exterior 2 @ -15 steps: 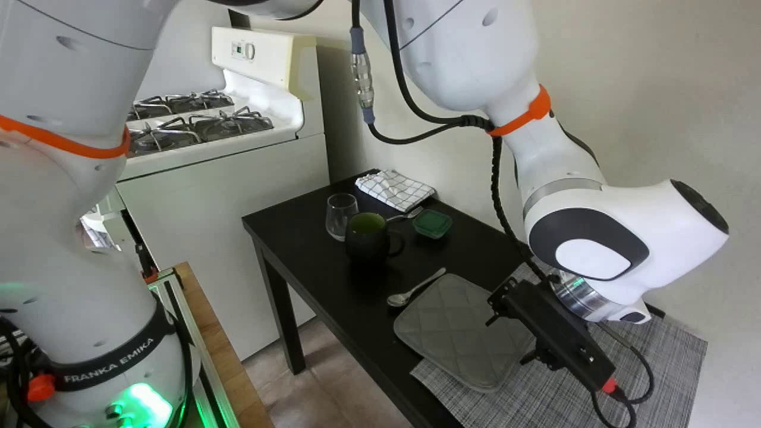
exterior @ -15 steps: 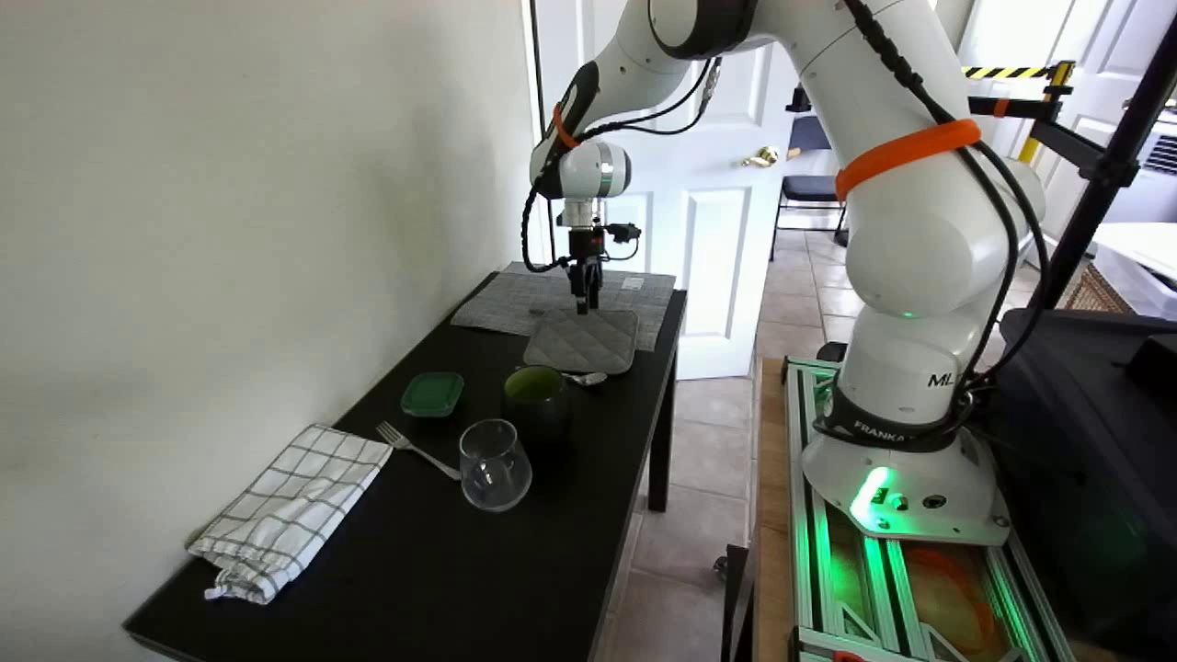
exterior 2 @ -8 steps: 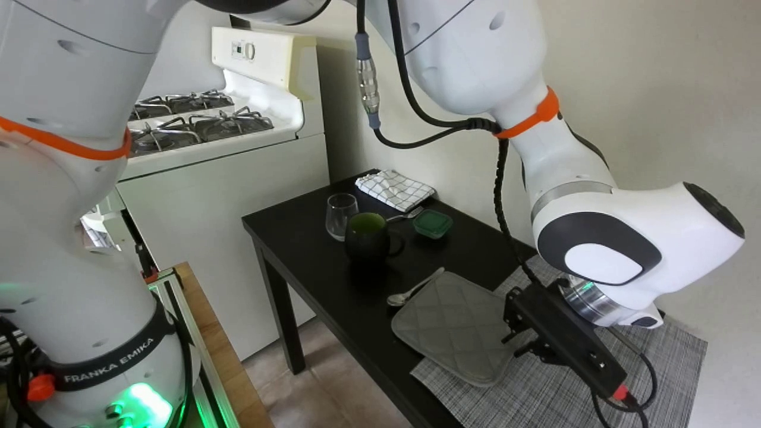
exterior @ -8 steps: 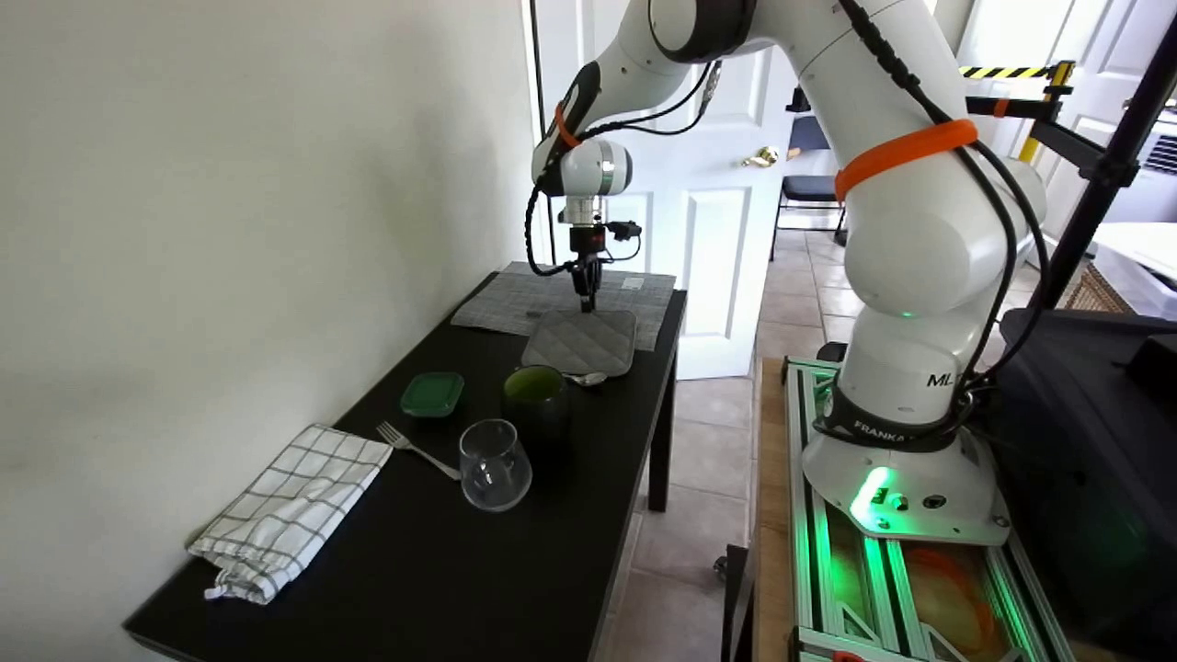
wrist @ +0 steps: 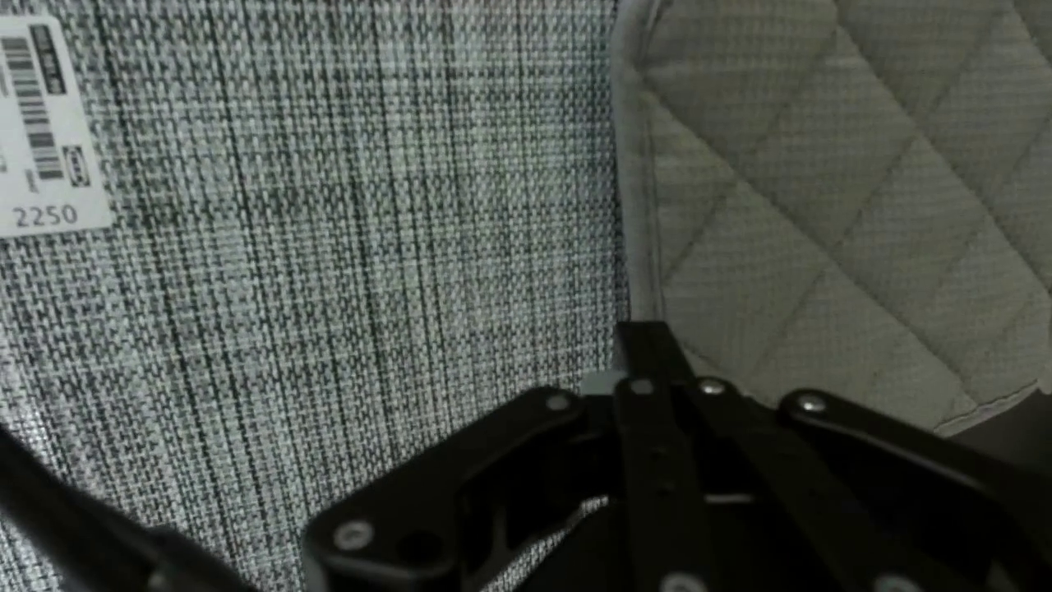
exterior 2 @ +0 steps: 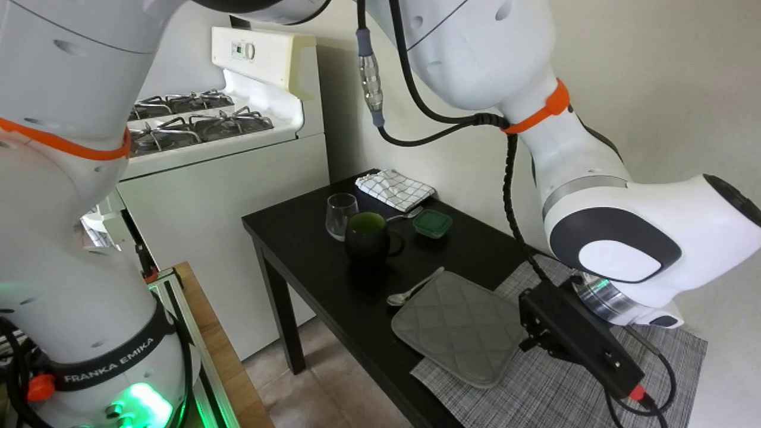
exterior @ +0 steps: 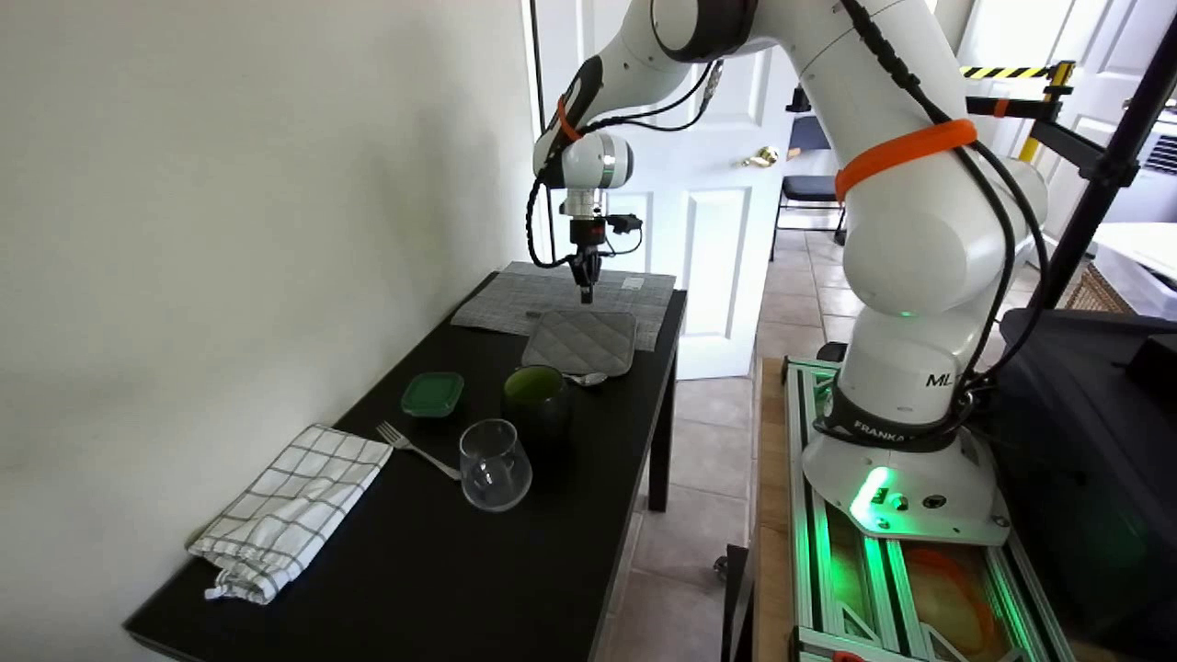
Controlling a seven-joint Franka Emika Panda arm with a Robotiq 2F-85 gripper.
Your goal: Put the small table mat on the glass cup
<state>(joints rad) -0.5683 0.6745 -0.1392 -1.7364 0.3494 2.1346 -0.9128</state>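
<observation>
The small table mat, grey and quilted with rounded corners, lies flat, partly on a larger woven placemat. In the wrist view the small table mat fills the right side. Clear and upright, the glass cup stands at the opposite part of the table, beyond the dark mug; both exterior views show it, the wrist view does not. My gripper points down over the mat's edge, its fingers together with nothing visible between them. In an exterior view, a small gap seems to separate the gripper from the mat.
A woven grey placemat lies under the gripper. Between mat and glass stands a dark green mug. A spoon touches or nearly touches the mat. A green container, a fork and a checked cloth lie nearer the wall.
The gripper's fingers have come together. It has drawn back a little at the mat's edge. The mat shifted slightly toward the mug, then stayed put.
</observation>
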